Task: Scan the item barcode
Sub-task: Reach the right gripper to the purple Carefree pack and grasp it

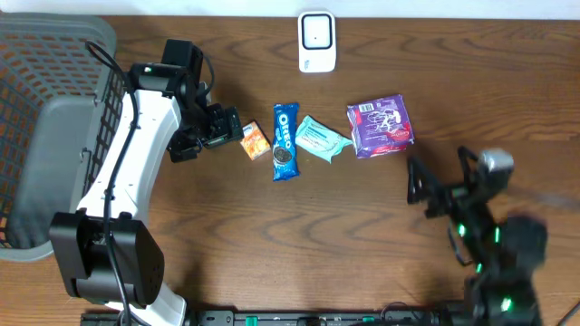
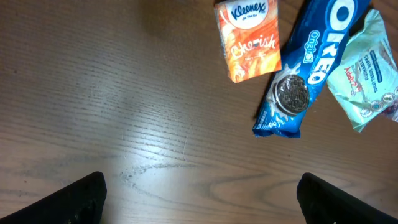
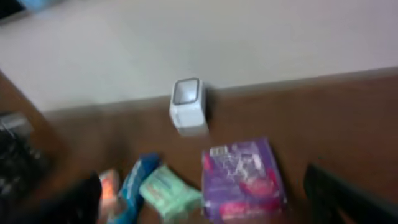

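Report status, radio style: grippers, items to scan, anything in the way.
Left gripper open, empty, near Kleenex pack. Right gripper open, empty, short of purple pack. Nothing picked up; path to white scanner clear.

Open tabletop [image 1: 299,244] in front of the packets [image 1: 285,140] — basket [image 1: 36,81] (far left) beside the left arm [image 1: 127,154].

table [image 1: 272,244]: matt grained wood | oreo pack [image 2: 305,68]: glossy plastic wrapper | basket [image 1: 36,54]: plastic mesh

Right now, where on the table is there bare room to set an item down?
Bare wood lies in front of the row, between the left arm and right gripper, and right of the scanner above the purple pack. Crowded: Kleenex, Oreo and green pack lie close together, left gripper beside the Kleenex.
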Controlling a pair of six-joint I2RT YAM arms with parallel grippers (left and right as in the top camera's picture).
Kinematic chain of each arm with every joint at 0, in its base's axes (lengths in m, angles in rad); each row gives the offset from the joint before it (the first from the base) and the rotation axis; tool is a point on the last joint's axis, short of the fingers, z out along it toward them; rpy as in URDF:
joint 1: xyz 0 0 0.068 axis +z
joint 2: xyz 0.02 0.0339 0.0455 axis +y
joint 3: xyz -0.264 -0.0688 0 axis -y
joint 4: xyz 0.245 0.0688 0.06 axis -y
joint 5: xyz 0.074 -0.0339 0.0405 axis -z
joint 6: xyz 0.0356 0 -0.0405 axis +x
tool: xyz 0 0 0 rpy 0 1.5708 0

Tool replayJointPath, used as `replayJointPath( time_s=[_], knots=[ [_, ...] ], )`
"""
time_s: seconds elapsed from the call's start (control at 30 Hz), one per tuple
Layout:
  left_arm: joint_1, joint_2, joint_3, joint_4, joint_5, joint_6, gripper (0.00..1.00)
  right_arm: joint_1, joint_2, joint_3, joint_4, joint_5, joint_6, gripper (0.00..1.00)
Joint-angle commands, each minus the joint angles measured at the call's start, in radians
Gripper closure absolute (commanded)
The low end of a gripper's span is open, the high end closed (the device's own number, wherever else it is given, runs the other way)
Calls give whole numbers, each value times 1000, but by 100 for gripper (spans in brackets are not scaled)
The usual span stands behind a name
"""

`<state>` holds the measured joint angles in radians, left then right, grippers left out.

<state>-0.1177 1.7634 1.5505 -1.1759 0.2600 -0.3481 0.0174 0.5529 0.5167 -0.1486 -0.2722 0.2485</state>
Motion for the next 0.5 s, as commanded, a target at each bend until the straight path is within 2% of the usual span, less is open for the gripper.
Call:
replayJointPath(
  time_s=[0.0,0.1,0.23,0.47],
  knots=[
    [7,-12,5,-5,2,-13,2,-1,270,216,-172,39,-203,1],
    [7,-12,5,-5,2,-13,2,-5,491,385,-306,-29,-204,1],
    [7,-12,5,-5,2,-13,2,-5,692,528,-395,-309,-171,1],
    [7,-12,5,-5,2,-13,2,-5,874,580,-286,-348,-175,1]
  ],
)
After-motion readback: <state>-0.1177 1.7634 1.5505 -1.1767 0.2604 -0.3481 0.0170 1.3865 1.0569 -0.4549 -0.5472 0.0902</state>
